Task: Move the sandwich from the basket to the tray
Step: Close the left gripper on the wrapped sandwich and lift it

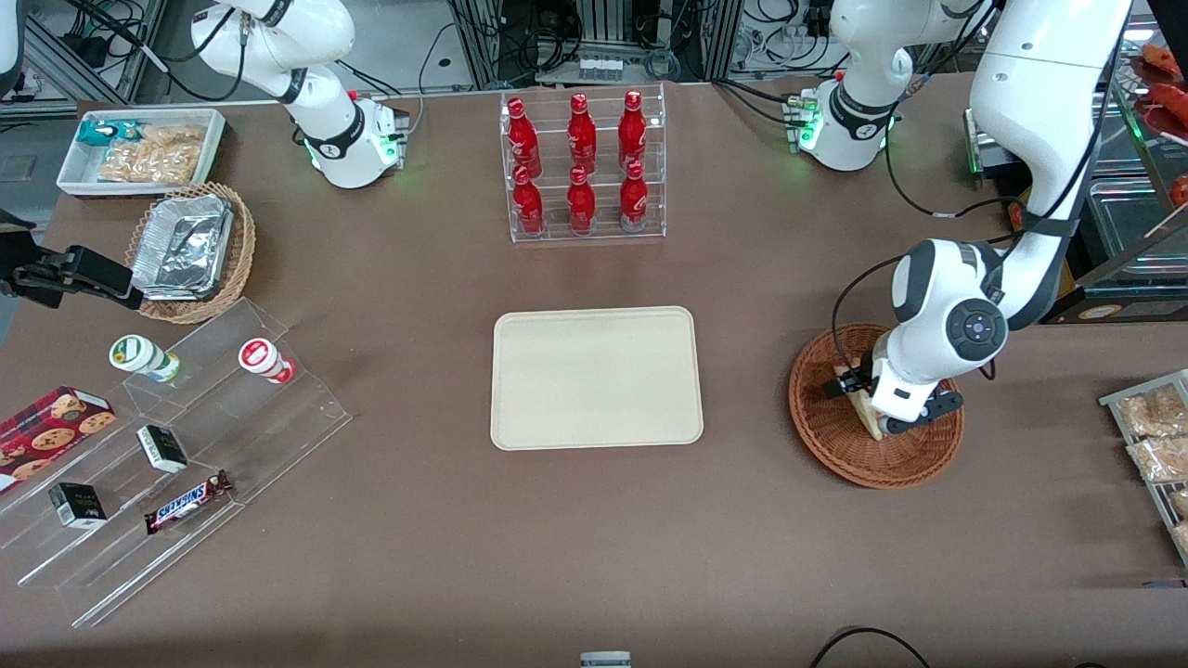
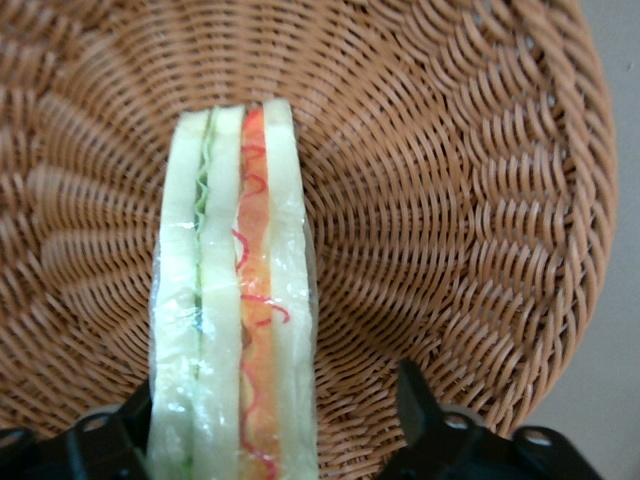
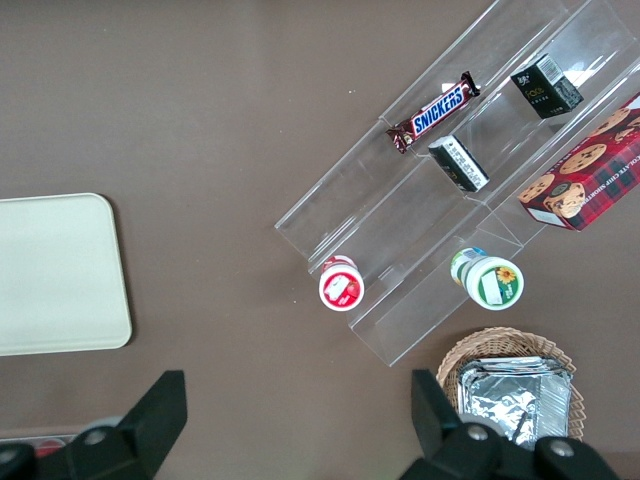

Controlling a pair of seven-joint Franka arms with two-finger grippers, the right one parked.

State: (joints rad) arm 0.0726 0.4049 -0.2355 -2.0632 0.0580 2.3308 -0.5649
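Reddish-brown wicker is filling the wrist camera's picture: the basket (image 2: 470, 200) is lying under the gripper (image 2: 270, 425), and the sandwich (image 2: 235, 300) is standing on edge inside it, its pale bread slices, green layer and red-orange layer showing through clear wrap. One dark finger (image 2: 105, 440) is sitting tight against one outer bread slice, while the other finger (image 2: 420, 410) is standing apart from the opposite slice with woven basket floor showing in the gap. The jaws are therefore spread wider than the wedge and are straddling it without clamping it.

From the front, the gripper (image 1: 868, 401) is reaching down into the basket (image 1: 835, 445), which is resting on the brown table (image 1: 594, 557) toward the working arm's end. The sandwich (image 1: 869, 415) is showing as a pale wedge beside the black fingers, inside the basket rim.

Cream-beige and bare, the tray (image 1: 595, 378) is lying flat at the middle of the table, well apart from the basket. A clear rack of red bottles (image 1: 582, 165) is standing farther from the front camera than the tray. Toward the parked arm's end, a tan basket of foil containers (image 1: 186, 249) and a stepped clear display (image 1: 176, 455) with snacks are sitting.
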